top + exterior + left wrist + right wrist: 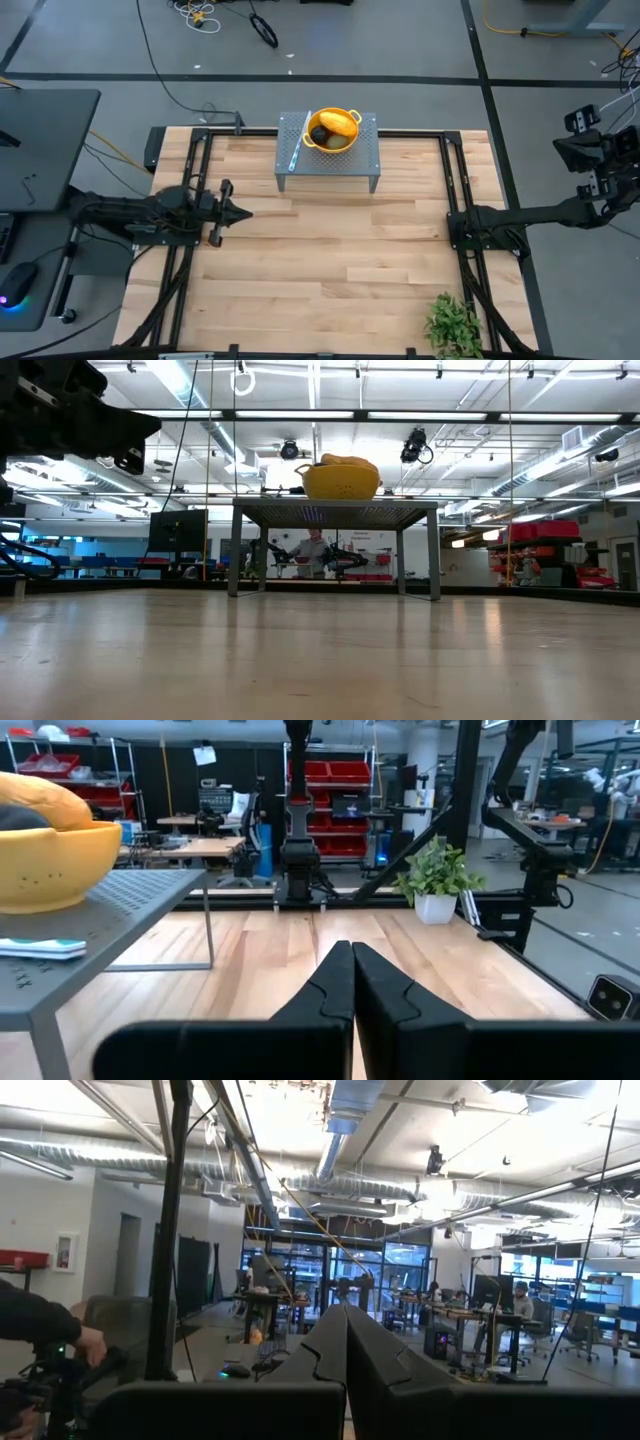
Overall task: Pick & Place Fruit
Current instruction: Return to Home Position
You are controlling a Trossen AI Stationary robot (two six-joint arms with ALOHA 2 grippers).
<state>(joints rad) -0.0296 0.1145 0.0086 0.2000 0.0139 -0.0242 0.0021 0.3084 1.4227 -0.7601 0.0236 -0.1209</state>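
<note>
The fruit sits in a yellow bowl (pixel 333 130) on a grey perforated stand (pixel 328 160) at the far middle of the table. In the bowl are a yellow-orange oblong (pixel 339 122), a dark round piece (pixel 319 134) and an olive-green piece (pixel 336 142). In the low view the bowl (pixel 342 481) tops the stand (pixel 335 510). My left gripper (pixel 242 211) is shut, pointing level toward the table's right, left of and nearer than the stand; it holds nothing (pixel 352 965). My right gripper (pixel 346 1330) is shut, raised high at the table's right side, pointing slightly upward into the room.
A slim knife (pixel 295 150) lies on the stand left of the bowl; in the left wrist view it shows a teal handle (pixel 40 948). A leafy potted plant (pixel 455 325) stands at the near right corner. Bare wood lies between the arms. A person's hand (pixel 85 1342) shows beyond the table.
</note>
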